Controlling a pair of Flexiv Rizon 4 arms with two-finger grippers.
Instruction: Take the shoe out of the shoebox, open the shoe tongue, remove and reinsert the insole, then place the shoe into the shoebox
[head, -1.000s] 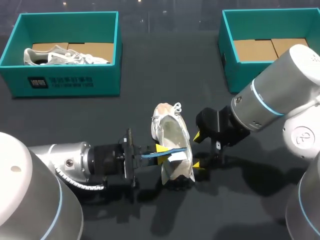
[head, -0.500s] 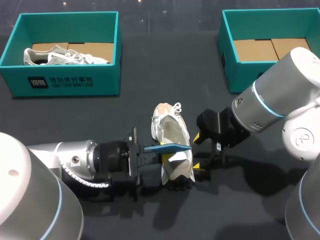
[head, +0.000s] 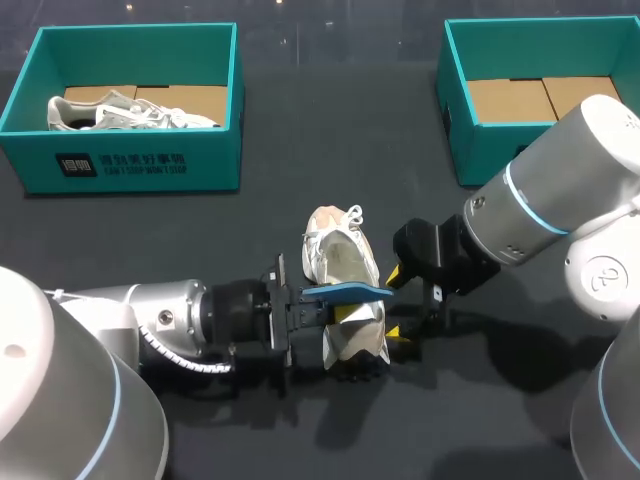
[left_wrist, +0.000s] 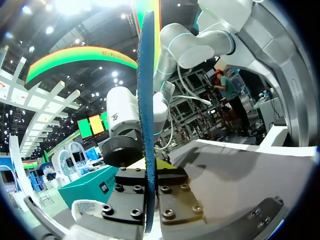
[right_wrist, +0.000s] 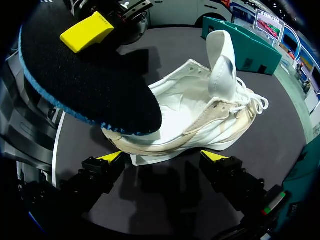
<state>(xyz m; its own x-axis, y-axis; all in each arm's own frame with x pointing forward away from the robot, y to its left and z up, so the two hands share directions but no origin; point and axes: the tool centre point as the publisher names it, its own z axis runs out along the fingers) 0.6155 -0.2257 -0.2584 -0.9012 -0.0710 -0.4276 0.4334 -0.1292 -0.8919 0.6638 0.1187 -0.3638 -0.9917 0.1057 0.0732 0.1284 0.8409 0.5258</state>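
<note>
Nearest, my left arm (head: 150, 325) lies low over the dark table (head: 300, 200) from the left; its left gripper (head: 325, 303) is closed tight on an insole (head: 348, 292), the fingers pressing its two faces so that in the left wrist view it stands edge-on as a thin blue strip between them; the insole is blue along its edge and black on the face seen from the right wrist view, and it is held in the air just above the heel end of the white sneaker (head: 345, 265), its free end pointing toward my right arm.

The white sneaker stands on its sole near the middle of the table, heel toward me and toe away; its tongue (right_wrist: 222, 60) is pulled up and stands upright over the open throat, with the laces (right_wrist: 250, 105) loose beside it.

Just beside the sneaker's right flank is the right gripper (head: 396, 301); its jaws are spread wide, holding nothing, the yellow tips low near the sole, and whether they touch it I cannot tell.

Farthest, the left shoebox (head: 140, 165), teal, holds a second sneaker (head: 130, 110); the right shoebox (head: 460, 120), also teal, shows only cardboard (head: 540, 98) inside.
</note>
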